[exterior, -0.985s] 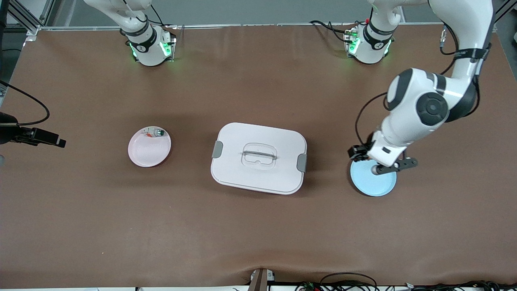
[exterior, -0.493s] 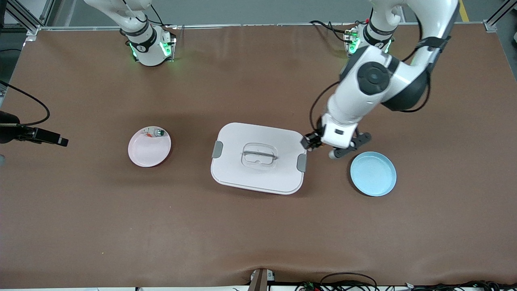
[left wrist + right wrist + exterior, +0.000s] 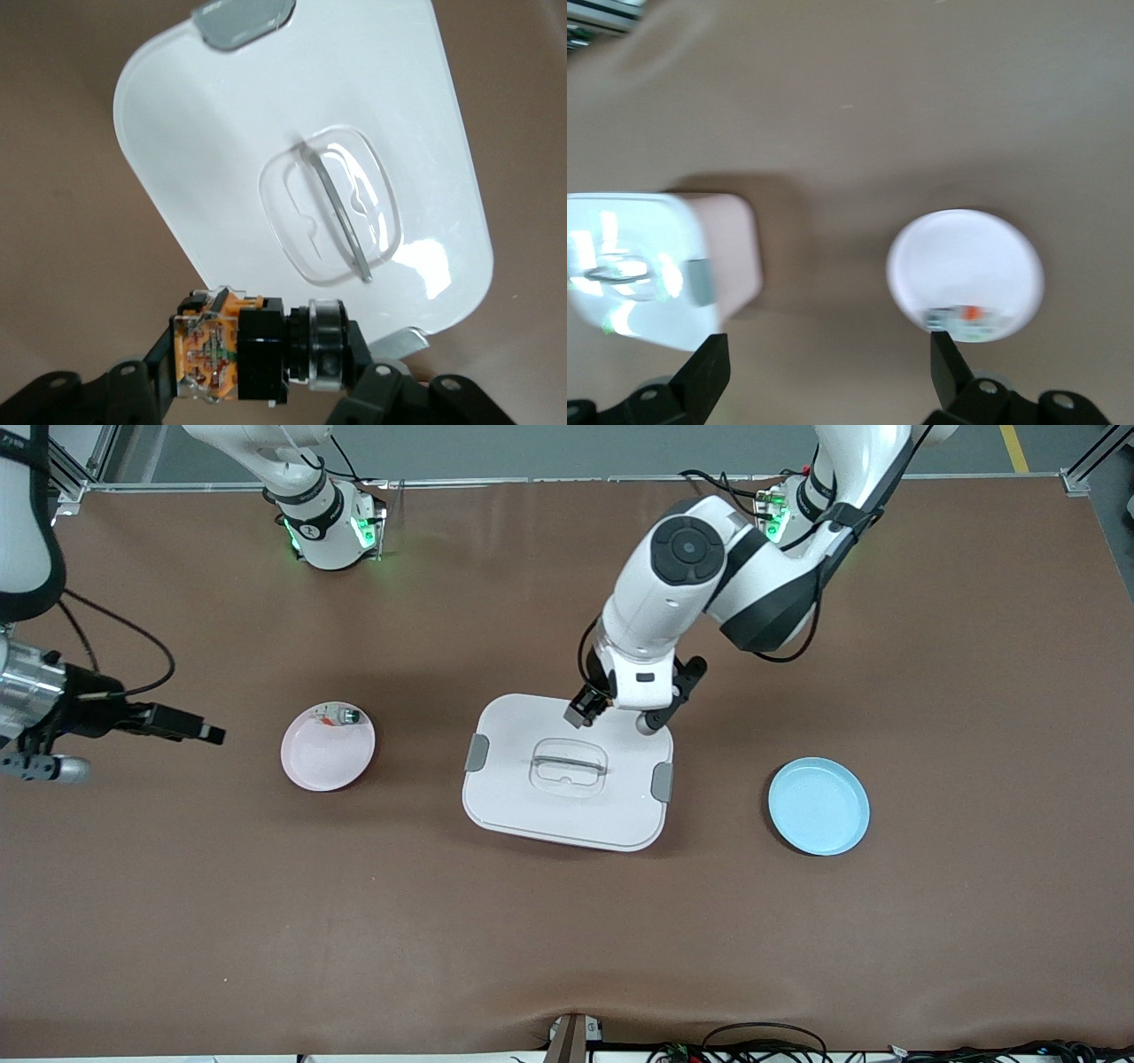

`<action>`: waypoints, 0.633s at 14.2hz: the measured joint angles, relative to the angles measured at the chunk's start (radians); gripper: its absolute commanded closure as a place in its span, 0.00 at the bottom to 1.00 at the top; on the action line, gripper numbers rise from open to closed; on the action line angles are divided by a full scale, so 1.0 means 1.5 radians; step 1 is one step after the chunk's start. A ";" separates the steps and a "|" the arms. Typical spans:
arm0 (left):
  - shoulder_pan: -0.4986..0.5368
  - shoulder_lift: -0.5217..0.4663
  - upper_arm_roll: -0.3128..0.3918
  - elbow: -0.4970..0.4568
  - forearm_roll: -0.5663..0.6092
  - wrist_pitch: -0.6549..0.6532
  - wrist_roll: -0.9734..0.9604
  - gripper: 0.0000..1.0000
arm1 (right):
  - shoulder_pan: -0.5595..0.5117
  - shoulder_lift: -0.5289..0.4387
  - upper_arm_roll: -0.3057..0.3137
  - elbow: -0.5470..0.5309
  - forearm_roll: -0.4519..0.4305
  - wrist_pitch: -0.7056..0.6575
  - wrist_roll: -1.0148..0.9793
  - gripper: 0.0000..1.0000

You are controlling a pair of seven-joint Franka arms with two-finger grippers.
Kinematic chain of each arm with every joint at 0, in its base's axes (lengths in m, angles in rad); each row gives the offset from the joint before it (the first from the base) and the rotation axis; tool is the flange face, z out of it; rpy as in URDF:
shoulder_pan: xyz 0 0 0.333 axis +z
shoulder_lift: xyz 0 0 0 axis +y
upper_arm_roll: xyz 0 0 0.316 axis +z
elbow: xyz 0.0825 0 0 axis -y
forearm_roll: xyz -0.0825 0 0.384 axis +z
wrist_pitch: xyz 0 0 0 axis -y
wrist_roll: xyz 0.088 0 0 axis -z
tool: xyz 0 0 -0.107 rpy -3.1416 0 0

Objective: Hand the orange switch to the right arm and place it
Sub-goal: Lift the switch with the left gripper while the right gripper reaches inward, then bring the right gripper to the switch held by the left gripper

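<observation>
While over the one white lidded box (image 3: pixel 567 772), left gripper (image 3: pixel 257 390) clamps one orange switch (image 3: pixel 244 349); right gripper (image 3: pixel 824 372) — spread wide, holding nothing — over bench (image 3: pixel 567 939); two plates: pink (image 3: pixel 312 766), blue (image 3: pixel 819 807).

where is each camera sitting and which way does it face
Front view: high across the table, facing both arms' bases; left hand over the white box, right hand near the pink plate.
Left wrist view: looks down past its hand, shut on the orange switch, at the box.
Right wrist view: looks down past its open hand at plate and box.
All three share the box.
</observation>
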 measured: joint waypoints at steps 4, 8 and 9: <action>-0.038 0.023 0.000 0.057 0.000 -0.001 -0.161 1.00 | 0.061 -0.087 0.003 -0.104 0.119 0.092 0.028 0.00; -0.072 0.038 0.000 0.092 0.000 -0.002 -0.284 1.00 | 0.175 -0.165 0.020 -0.152 0.141 0.157 0.165 0.00; -0.076 0.041 0.000 0.098 0.000 -0.002 -0.304 1.00 | 0.200 -0.181 0.029 -0.156 0.141 0.170 0.178 0.00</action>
